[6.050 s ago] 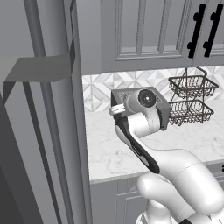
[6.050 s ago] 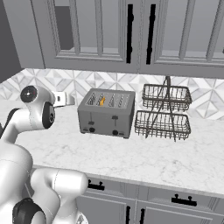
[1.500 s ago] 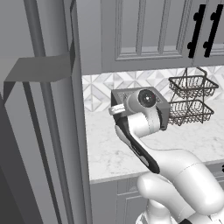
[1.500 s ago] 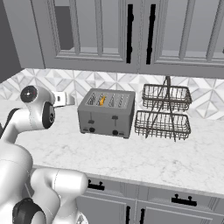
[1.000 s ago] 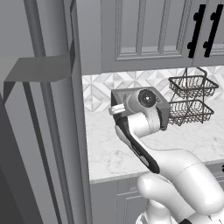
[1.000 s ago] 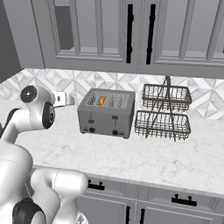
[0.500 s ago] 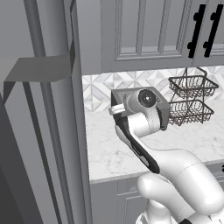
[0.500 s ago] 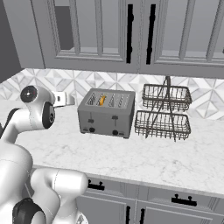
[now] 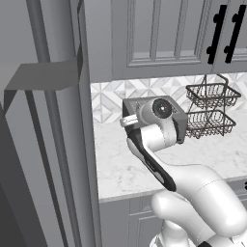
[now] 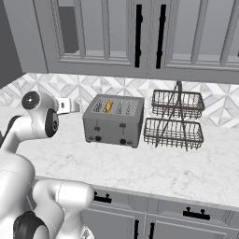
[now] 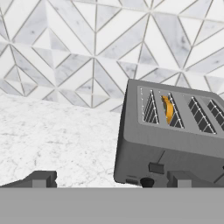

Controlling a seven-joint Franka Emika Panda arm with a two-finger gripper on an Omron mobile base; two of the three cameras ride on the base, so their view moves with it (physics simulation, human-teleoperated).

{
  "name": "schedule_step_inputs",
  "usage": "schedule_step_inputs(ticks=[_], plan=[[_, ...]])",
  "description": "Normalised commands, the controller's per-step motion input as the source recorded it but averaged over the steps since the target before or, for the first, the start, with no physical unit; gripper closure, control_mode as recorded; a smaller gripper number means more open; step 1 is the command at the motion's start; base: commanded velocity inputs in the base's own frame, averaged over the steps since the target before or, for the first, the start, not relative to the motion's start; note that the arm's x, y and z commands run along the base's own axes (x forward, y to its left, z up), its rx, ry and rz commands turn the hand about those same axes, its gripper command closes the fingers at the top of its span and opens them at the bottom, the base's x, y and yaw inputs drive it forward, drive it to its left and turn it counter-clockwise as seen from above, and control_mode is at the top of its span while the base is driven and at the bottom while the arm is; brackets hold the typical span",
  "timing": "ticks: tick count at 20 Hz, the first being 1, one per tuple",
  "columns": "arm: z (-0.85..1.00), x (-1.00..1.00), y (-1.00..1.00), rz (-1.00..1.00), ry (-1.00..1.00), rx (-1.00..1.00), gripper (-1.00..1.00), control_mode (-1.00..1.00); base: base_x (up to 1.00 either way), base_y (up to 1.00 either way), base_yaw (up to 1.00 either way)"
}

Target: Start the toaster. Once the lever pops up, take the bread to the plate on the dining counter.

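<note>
I have the toaster [image 10: 114,121] sitting on the marble table [image 10: 140,165], back near the tiled wall, its front face with two black knobs low down turned toward me. The bread [image 11: 168,109] stands in the second slot from the left, its golden edge showing in the top of the slot in the hand view. The lever [image 11: 156,168] shows there as a small dark tab on the front face, about midway down. My claw [image 11: 111,180] is spread as wide as it goes and grips nothing; its two dark fingertips [image 11: 41,179] sit low in the hand view, one over bare marble, the other in front of the toaster's lower front. From the right base view the hand is held left of the toaster, clear of it. Just right of the toaster stands a two-tier wire basket [image 10: 175,120]. Grey cabinets [image 10: 140,35] hang above.
</note>
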Motion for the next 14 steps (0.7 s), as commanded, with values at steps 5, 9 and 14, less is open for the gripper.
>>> schedule_step_inputs(ticks=[5,9,14], plan=[[0.00,0.00,0.00,0.00,0.00,0.00,-1.00,-1.00,0.00,0.00,0.00],[0.00,0.00,0.00,0.00,0.00,0.00,-1.00,-1.00,0.00,0.00,0.00],[0.00,0.00,0.00,0.00,0.00,0.00,-1.00,-1.00,0.00,0.00,0.00]])
